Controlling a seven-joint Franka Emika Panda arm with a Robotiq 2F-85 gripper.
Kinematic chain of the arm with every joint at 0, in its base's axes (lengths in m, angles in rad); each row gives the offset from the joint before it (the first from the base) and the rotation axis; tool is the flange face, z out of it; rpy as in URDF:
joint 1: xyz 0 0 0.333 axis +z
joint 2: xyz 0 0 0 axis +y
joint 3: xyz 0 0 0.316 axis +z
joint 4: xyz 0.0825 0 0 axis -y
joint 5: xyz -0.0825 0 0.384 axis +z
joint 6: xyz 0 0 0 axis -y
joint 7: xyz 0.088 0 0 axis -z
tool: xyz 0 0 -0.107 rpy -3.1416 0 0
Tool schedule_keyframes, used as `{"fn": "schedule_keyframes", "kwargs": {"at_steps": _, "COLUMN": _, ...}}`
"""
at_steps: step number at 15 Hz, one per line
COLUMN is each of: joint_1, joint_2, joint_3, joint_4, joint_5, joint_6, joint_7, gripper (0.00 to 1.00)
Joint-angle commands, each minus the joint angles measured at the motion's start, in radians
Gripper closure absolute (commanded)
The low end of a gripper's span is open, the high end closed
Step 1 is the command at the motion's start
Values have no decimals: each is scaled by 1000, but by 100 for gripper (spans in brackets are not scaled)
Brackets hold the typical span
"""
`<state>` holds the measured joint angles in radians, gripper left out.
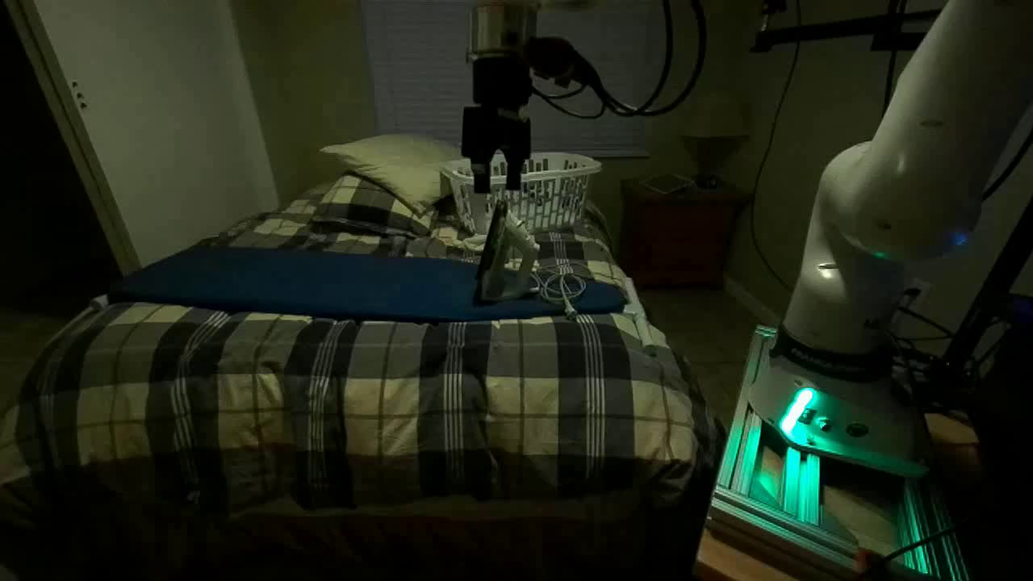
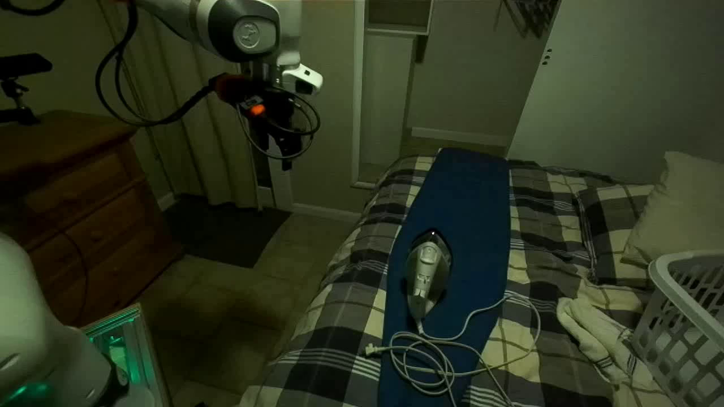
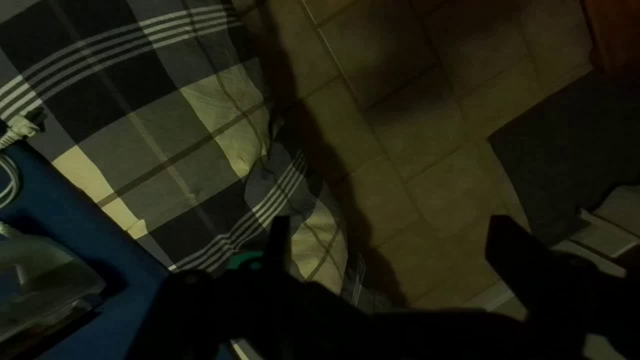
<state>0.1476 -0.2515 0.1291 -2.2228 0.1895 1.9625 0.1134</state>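
Note:
My gripper [image 1: 498,187] is open and empty, high in the air and touching nothing. It also shows in an exterior view [image 2: 287,163], off the bed's side. In the wrist view the wide-apart dark fingers [image 3: 390,217] frame the bed's edge and tiled floor. A white iron [image 1: 510,262] stands on its heel, tip up, on a blue ironing board [image 1: 307,282]. The iron [image 2: 425,271] is nearest the gripper among the loose things and shows partly in the wrist view [image 3: 45,285]. Its white cord [image 2: 416,370] lies coiled beside it, with the plug [image 2: 371,350] at the board's edge.
The board lies on a plaid bed [image 1: 363,403]. A white laundry basket [image 1: 524,194], white socks [image 2: 594,333] and a pale pillow [image 1: 403,165] are on the bed. A nightstand [image 1: 674,234] and wooden dresser [image 2: 90,198] stand nearby. The room is dark.

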Motion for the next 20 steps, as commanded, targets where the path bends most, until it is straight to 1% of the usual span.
{"fn": "schedule_keyframes", "kwargs": {"at_steps": 1, "joint_1": -5, "joint_2": 0, "joint_3": 4, "joint_4": 2, "joint_5": 1, "joint_6": -2, "joint_7": -1, "gripper": 0}}
{"fn": "schedule_keyframes", "kwargs": {"at_steps": 5, "joint_1": -5, "joint_2": 0, "joint_3": 4, "joint_4": 2, "joint_5": 1, "joint_6": -2, "joint_7": -1, "gripper": 0}}
{"fn": "schedule_keyframes", "kwargs": {"at_steps": 6, "joint_1": -11, "joint_2": -13, "joint_3": 9, "joint_4": -37, "joint_5": -37, "joint_6": 18, "joint_7": 0, "gripper": 0}}
{"fn": "schedule_keyframes", "kwargs": {"at_steps": 8, "joint_1": -15, "joint_2": -26, "joint_3": 19, "joint_4": -78, "joint_5": -109, "joint_6": 30, "joint_7": 1, "gripper": 0}}
{"fn": "schedule_keyframes", "kwargs": {"at_steps": 9, "joint_1": -19, "joint_2": -32, "joint_3": 25, "joint_4": -100, "joint_5": -162, "joint_6": 42, "joint_7": 7, "gripper": 0}}
{"fn": "schedule_keyframes", "kwargs": {"at_steps": 11, "joint_1": -24, "joint_2": -37, "joint_3": 27, "joint_4": -150, "joint_5": -248, "joint_6": 102, "joint_7": 8, "gripper": 0}}
{"fn": "schedule_keyframes", "kwargs": {"at_steps": 13, "joint_1": -35, "joint_2": -40, "joint_3": 29, "joint_4": -213, "joint_5": -349, "joint_6": 210, "joint_7": 12, "gripper": 0}}
{"fn": "schedule_keyframes", "kwargs": {"at_steps": 14, "joint_1": -41, "joint_2": -42, "joint_3": 24, "joint_4": -245, "joint_5": -377, "joint_6": 270, "joint_7": 21, "gripper": 0}}
{"fn": "schedule_keyframes", "kwargs": {"at_steps": 16, "joint_1": -65, "joint_2": -55, "joint_3": 15, "joint_4": -324, "joint_5": -450, "joint_6": 442, "joint_7": 52, "gripper": 0}}
{"fn": "schedule_keyframes", "kwargs": {"at_steps": 18, "joint_1": -97, "joint_2": -57, "joint_3": 5, "joint_4": -386, "joint_5": -475, "joint_6": 605, "joint_7": 107, "gripper": 0}}
{"fn": "schedule_keyframes", "kwargs": {"at_steps": 20, "joint_1": -143, "joint_2": -48, "joint_3": 0, "joint_4": -446, "joint_5": -491, "joint_6": 762, "joint_7": 166, "gripper": 0}}
